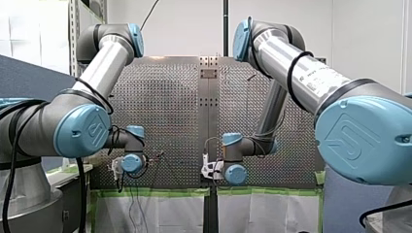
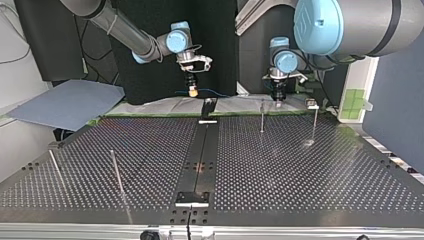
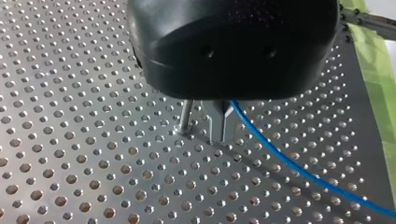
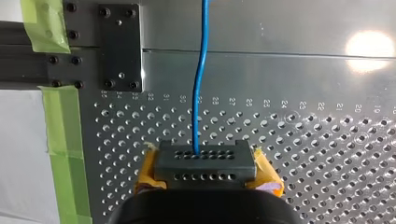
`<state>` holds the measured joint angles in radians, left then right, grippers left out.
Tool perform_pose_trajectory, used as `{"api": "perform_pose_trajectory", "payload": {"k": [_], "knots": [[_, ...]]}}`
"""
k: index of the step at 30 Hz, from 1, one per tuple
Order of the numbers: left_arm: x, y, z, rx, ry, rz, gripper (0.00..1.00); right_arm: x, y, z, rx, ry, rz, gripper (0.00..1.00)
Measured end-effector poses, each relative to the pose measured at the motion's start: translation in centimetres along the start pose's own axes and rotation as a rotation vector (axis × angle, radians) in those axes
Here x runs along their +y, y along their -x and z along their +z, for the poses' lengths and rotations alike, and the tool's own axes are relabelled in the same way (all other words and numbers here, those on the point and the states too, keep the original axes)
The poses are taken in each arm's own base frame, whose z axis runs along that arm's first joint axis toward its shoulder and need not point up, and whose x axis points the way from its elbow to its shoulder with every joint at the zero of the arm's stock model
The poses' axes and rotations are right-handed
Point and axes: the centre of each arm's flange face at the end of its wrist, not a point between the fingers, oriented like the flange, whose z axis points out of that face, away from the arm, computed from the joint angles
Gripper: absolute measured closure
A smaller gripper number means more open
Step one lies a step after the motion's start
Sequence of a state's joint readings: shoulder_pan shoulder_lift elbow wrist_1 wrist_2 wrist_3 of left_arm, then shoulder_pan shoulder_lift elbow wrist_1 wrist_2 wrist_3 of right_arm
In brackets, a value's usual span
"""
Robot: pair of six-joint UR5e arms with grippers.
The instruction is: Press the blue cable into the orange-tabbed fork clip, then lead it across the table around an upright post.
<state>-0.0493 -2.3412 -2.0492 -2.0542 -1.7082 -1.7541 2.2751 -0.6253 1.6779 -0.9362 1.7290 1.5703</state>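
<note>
At the front view's left, my left arm reached out over the perforated table, its wrist bent so that my left gripper pointed straight down at the plate. Its metal fingers stood nearly together, tips close above the holes and just beside a thin upright post. The blue cable came out at those fingers, pinched there as far as I could see, and ran away low over the table. In the top view it showed as a thin line between my two grippers, near the table's far edge. At the front view's right, my right arm folded back on itself, with my right gripper also turned downward. Its yellow pads were closed on another stretch of the cable, which led straight ahead from them over the holes and onto the plain plate.
</note>
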Motion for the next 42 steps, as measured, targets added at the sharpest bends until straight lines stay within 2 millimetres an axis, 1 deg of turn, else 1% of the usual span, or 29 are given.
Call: {"api": "perform_pose_trajectory", "payload": {"k": [8,15,20,22,29,36,42], "knots": [[-0.2,0.5,1.0,0.004,0.002,-0.012,1.00,0.3,-0.8,1.3,-0.014,0.010,-0.033,1.00],[-0.1,0.6,1.2,0.005,0.001,-0.025,1.00,0.3,-1.1,1.7,0.002,0.013,-0.036,1.00],[-0.1,0.6,1.3,0.007,-0.001,-0.026,1.00,0.1,-1.7,2.6,0.037,0.009,-0.029,1.00],[-0.1,0.6,1.4,0.008,-0.001,-0.026,1.00,0.0,-1.4,2.9,0.035,0.006,-0.030,1.00],[-0.1,0.7,1.6,0.005,-0.002,-0.027,1.00,-0.9,0.7,3.8,-0.012,-0.004,-0.040,1.00],[0.0,0.9,1.9,0.011,0.003,-0.031,1.00,-1.3,0.3,5.3,-0.023,-0.010,-0.040,1.00],[0.3,0.8,2.0,0.018,0.013,-0.033,1.00,-1.2,1.8,6.4,-0.049,-0.004,-0.038,1.00]]}}
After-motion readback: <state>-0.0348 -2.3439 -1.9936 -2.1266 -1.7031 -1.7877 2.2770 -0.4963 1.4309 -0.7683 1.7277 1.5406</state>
